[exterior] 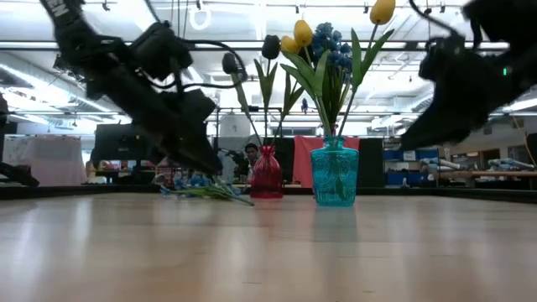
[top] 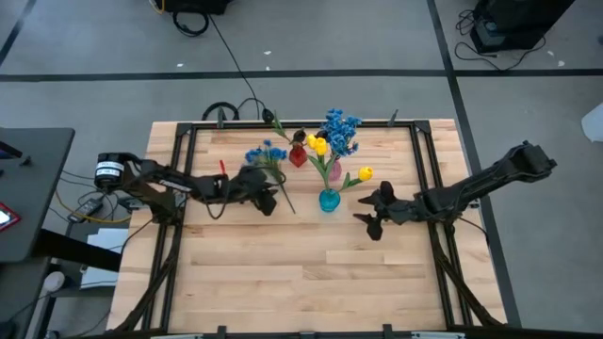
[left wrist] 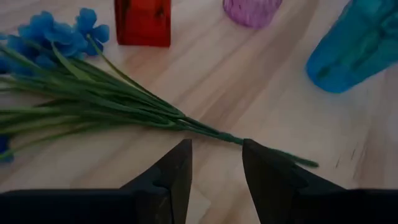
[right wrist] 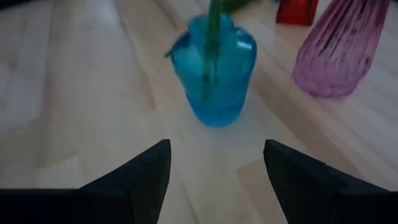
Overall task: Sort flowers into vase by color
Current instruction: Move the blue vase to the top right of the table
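- Wooden table (top: 283,273) beneath me, black frame (top: 179,160) along its edges.
- Cables (top: 231,56) on grey floor.
- A person (exterior: 250,153) seated beyond (partly hidden), among monitors (exterior: 122,143).

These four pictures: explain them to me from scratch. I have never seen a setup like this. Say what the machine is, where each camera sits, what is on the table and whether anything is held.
The machine is two dark robot arms working at a wooden table, each ending in a two-finger gripper.

One camera looks straight down on the table, one sits at table-top height, and one rides on each wrist, looking past that arm's own fingers.

On the table stand a red vase, a purple vase and a teal vase holding flower stems. A spray of blue flowers lies flat on the wood.

The left gripper is open, its fingers above that spray's stem, not closed on it. The right gripper is open and empty, facing the teal vase. Nothing is held.
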Motion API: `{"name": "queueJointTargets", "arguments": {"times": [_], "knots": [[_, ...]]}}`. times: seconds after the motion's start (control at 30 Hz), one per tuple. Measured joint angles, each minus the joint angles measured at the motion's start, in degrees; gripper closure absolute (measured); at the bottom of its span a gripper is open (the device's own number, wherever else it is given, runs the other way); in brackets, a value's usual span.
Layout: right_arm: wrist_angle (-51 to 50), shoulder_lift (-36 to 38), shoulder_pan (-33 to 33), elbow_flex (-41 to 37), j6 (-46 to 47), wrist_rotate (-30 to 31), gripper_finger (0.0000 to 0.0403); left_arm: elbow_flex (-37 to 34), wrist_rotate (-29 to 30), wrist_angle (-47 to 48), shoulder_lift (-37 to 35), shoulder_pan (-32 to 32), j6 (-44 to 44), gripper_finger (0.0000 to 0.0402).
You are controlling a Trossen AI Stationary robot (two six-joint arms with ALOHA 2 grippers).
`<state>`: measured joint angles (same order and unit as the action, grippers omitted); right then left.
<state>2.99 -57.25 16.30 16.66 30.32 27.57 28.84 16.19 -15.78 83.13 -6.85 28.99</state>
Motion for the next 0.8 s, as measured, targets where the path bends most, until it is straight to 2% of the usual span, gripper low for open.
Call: {"name": "queueJointTargets", "arguments": {"times": [0.1,0.27,0.43,0.6,0.8], "knots": [[9.9,-5.0,-0.4,-3.2,-0.7,2.2,0.0135,-4.7,2.2,-9.2,0.1,0.9,3.5,0.0254],[32.4,-15.2,0.7,-7.3,-7.4,11.3,0.0135,-11.6,2.8,-23.2,0.1,1.0,7.6,0.0254],[52.1,-25.5,-0.2,-8.6,-15.2,10.9,0.0119,-14.2,2.9,-28.5,0.1,1.0,8.8,0.0254],[61.3,-32.8,-2.8,-8.1,-18.3,7.3,0.0072,-14.2,2.9,-28.6,0.1,1.0,8.3,0.0254],[63.5,-38.7,-6.8,-4.6,-20.3,3.5,0.0009,-14.2,2.9,-28.2,0.1,1.0,7.0,0.0254]]}}
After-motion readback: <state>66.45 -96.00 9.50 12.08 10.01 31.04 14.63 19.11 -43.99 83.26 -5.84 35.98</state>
